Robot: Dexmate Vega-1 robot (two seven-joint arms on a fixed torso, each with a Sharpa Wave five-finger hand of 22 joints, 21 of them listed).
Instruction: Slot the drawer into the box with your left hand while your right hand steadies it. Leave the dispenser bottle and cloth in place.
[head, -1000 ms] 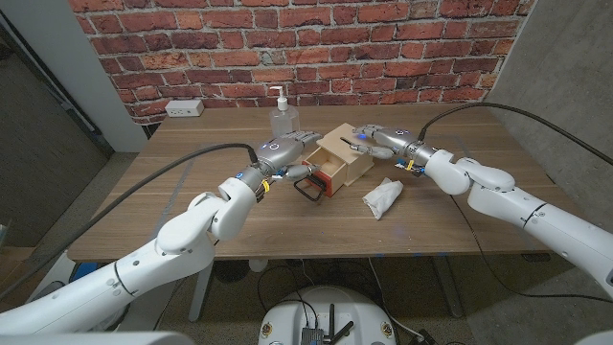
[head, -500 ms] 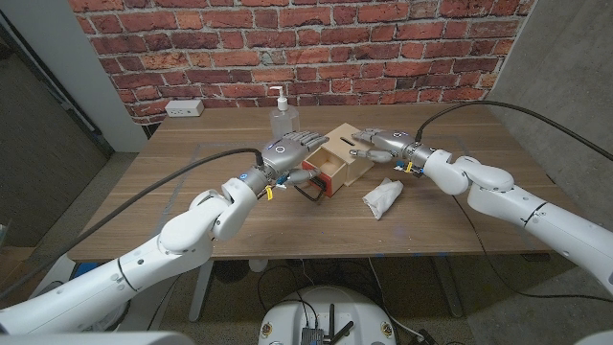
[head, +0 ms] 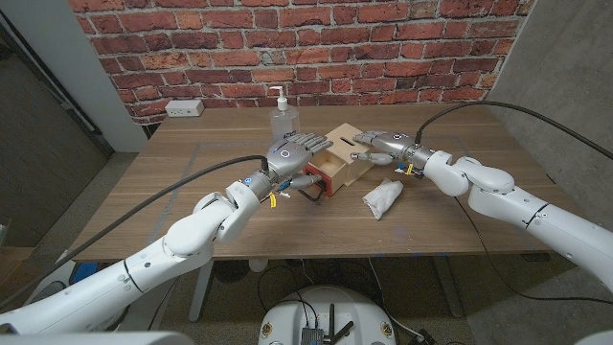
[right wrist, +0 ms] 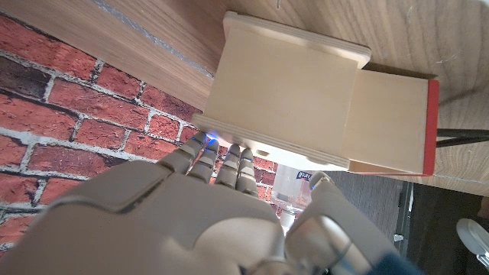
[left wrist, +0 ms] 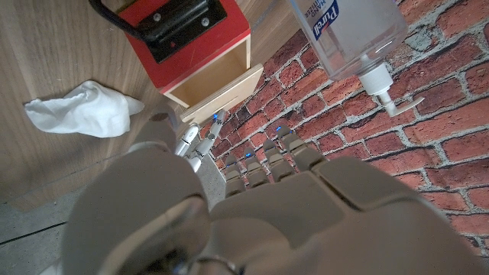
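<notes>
Head view: red-fronted wooden drawer (head: pixel 321 177) partly inside the pale plywood box (head: pixel 350 158); my left hand (head: pixel 292 158) spread above it, holding nothing.

Left wrist view: black handle (left wrist: pixel 172 23) (stiff, light; push the front) beyond my fingertips.

Right wrist view: right hand (right wrist: pixel 206 210), fingers together, at the box's wall.

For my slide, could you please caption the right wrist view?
Right hand steadies the wooden box; red-fronted drawer partly inserted.

"Purell" on bottle (left wrist: pixel 348 30) (label, partly cut)
</notes>
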